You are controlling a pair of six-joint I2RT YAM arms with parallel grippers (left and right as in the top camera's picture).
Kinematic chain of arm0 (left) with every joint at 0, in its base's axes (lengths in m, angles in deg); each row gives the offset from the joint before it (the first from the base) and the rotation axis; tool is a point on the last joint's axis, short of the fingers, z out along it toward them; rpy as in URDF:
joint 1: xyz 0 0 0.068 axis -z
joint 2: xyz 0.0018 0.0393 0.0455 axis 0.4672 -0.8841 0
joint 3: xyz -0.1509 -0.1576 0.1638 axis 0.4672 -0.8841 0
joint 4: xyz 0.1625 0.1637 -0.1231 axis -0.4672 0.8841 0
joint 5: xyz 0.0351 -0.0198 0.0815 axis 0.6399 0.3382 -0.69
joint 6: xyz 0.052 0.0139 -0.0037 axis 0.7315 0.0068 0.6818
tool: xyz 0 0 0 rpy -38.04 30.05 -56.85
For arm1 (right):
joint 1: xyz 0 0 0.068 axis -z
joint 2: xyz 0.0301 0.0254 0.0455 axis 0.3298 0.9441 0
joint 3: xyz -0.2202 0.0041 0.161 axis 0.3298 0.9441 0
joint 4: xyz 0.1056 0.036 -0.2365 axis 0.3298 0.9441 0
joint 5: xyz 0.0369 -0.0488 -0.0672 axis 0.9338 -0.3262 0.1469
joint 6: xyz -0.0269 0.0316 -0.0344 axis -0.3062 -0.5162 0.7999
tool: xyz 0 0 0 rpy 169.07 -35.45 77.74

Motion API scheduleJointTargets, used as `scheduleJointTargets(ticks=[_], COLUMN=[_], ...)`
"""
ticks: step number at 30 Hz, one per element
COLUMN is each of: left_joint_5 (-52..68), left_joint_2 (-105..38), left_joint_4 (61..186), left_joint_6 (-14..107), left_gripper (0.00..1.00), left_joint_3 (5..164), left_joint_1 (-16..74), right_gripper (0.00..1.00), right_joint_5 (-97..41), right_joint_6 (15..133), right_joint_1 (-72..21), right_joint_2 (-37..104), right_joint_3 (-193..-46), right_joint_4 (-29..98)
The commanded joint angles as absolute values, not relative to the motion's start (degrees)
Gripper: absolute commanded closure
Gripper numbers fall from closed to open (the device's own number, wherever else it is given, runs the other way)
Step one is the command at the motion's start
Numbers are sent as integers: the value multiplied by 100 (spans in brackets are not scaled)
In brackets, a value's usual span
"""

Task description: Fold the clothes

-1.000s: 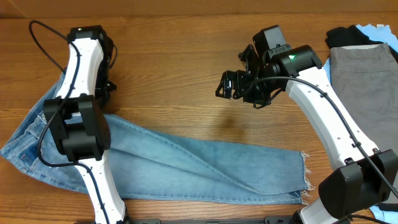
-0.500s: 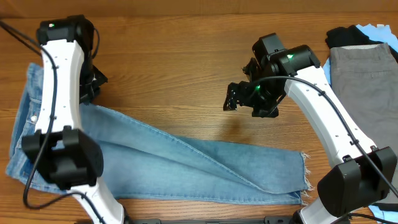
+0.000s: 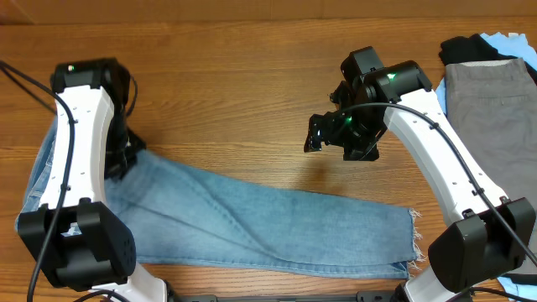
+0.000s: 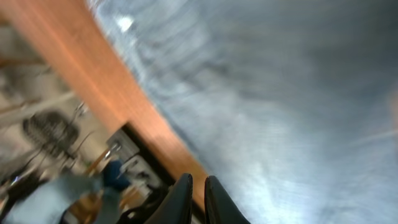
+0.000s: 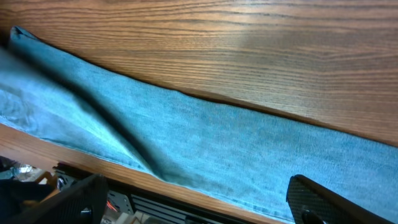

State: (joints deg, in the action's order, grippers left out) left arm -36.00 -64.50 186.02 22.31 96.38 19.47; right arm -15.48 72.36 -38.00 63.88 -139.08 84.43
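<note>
The light-blue jeans (image 3: 252, 226) lie along the table's front, waist at the left and frayed hems (image 3: 413, 239) at the right. My left gripper (image 3: 117, 164) is high over the waist end. In the blurred left wrist view its fingers (image 4: 196, 199) are pressed almost together above the denim (image 4: 280, 93), with no cloth seen between them. My right gripper (image 3: 323, 132) is open wide and empty, above bare wood behind the legs. The right wrist view shows its fingers (image 5: 199, 193) spread over a denim leg (image 5: 217, 143).
A grey garment (image 3: 491, 109) lies at the far right, with a black one (image 3: 466, 49) and a light-blue piece (image 3: 512, 38) behind it. The table's front edge (image 5: 186, 190) runs just beside the jeans.
My left arm swung from the back left toward the front, now over the waist. The jeans' upper part shifted and is raised in a fold. My right gripper drifted slightly right.
</note>
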Motion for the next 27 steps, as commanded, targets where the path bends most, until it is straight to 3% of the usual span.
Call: scheduleJointTargets(ticks=[1,9,11,12,14,15,18,27], left_joint_5=[-3917,-3592,-2969,-2588,-2048,-1911,-1657,-2903], left_joint_2=[-6351,-6310,-6310,-6310,-6312,-6318,-6356,-7142], left_joint_4=[18624,18392,18064,17856,17413,17183,16678,15861], left_joint_6=[1687,2037,2535,2817,3189,3191,2942,1517], left_gripper=[89,88,81,73,22,5,2,1], left_joint_3=[9240,9172,9172,9172,9172,9172,9172,9174], left_joint_1=[1528,1121,1206,1254,1372,1460,1788,2140], right_gripper=[4,0,0,0,0,0,0,0], right_joint_5=[-1541,-1546,-1541,-1541,-1539,-1539,-1539,-1539], right_joint_6=[7163,7163,7161,7155,7131,7115,7118,7122], right_joint_1=[-3806,-4101,-4180,-4213,-4241,-4241,-4239,-4246], right_joint_2=[6412,6414,6414,6414,6414,6414,6414,6414], right_joint_3=[-13884,-13881,-13877,-13877,-13877,-13877,-13877,-13877], right_joint_4=[8517,8382,8305,8268,8207,8161,8098,8194])
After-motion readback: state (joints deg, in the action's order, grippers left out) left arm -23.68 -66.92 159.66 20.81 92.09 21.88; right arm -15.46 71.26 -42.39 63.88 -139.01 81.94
